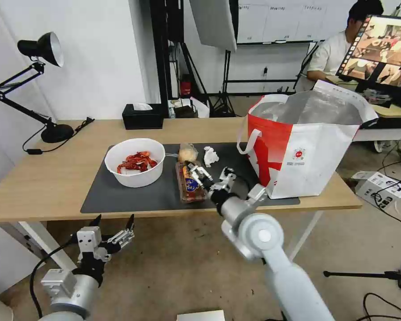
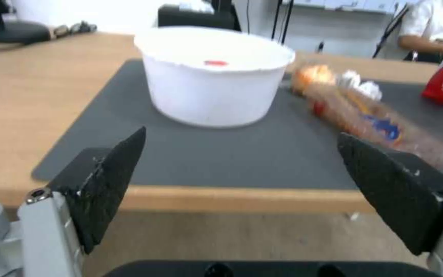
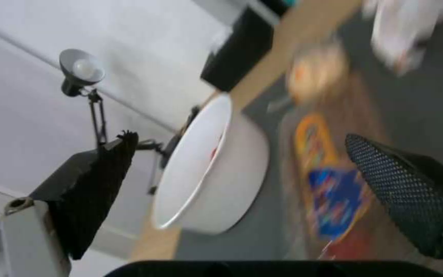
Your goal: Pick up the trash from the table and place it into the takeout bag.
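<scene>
1. Head view: the right pincer point(image 1: 209, 177) hangs over the near end of the clear hinged plastic tray with scraps point(image 1: 190, 183), its fingers spread wide, not yet lined up to take the tray. The tray lies on the dark grey rectangular mat point(image 1: 133, 196) of the long light-wood table point(image 1: 44, 178), between the white round bowl of red crayfish shells point(image 1: 135, 161) and the large white-and-red takeout bag point(image 1: 305, 142), which stands open, ready for drop-ins. Behind the tray sit the small clear bag with a yellowish lump point(image 1: 187, 154) and the crumpled white tissue point(image 1: 210, 156). The left pincer point(image 1: 113, 227) waits below the table edge, wide open.
2. Left wrist view: wide fingers point(image 2: 110, 181) face the bowl point(image 2: 214, 75), well apart.
3. Right wrist view: spread fingers point(image 3: 406, 188) frame the bowl, with the tray point(image 3: 334, 192) further right, partly behind the right finger; nothing is held.
</scene>
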Motion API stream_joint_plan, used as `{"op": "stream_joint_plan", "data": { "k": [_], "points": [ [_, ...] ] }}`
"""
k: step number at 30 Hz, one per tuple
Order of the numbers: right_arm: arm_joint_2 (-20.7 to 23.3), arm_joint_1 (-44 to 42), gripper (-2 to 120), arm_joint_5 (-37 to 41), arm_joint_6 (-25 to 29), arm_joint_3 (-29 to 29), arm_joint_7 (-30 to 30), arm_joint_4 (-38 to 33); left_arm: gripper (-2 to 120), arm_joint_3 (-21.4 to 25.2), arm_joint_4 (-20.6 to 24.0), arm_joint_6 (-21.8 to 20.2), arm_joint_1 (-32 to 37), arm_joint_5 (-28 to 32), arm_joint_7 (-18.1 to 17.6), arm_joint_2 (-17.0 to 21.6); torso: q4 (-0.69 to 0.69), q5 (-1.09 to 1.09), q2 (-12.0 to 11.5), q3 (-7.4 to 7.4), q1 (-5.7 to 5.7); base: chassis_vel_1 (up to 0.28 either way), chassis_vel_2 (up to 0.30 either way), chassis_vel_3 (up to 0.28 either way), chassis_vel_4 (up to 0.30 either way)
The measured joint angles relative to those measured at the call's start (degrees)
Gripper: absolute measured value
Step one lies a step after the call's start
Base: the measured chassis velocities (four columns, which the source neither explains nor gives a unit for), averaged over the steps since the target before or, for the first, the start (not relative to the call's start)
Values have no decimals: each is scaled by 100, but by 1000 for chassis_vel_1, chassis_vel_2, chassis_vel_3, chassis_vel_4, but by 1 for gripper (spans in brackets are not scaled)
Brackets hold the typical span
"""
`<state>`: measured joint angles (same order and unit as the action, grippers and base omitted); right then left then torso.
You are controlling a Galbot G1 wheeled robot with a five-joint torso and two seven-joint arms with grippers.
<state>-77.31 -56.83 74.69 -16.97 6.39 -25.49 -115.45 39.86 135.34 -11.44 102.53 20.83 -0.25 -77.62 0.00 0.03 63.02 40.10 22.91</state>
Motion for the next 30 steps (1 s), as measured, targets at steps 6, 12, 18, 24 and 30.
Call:
{"op": "stream_joint_plan", "data": {
  "k": [6, 12, 18, 24, 30],
  "points": [
    [467, 199, 100, -940, -60, 82, 537, 102, 100, 45, 3, 81, 98, -15, 19, -52, 0, -1, 0, 0, 1, 0, 0, 0, 0],
    [884, 344, 100, -2424, -48, 78, 1309, 244, 100, -22, -14, 117, 79, -95, 30, -119, 0, -2, 0, 1, 0, 0, 0, 0, 0],
    [1188, 239, 100, -4309, 287, 62, 2112, 448, 100, -69, -31, 111, 56, -136, 31, -118, 0, -2, 0, 0, 0, 0, 0, 0, 0],
    [1461, 190, 100, -5442, 419, 122, 2571, 551, 100, -30, -34, 104, 49, -141, 31, -77, 0, -3, 0, 0, 0, 0, 0, 0, 0],
    [1496, 49, 100, -5568, 382, 194, 2721, 575, 100, -17, -28, 102, 40, -137, 31, -66, 0, -2, 0, 0, 0, 0, 0, 0, 0]
  ]
}}
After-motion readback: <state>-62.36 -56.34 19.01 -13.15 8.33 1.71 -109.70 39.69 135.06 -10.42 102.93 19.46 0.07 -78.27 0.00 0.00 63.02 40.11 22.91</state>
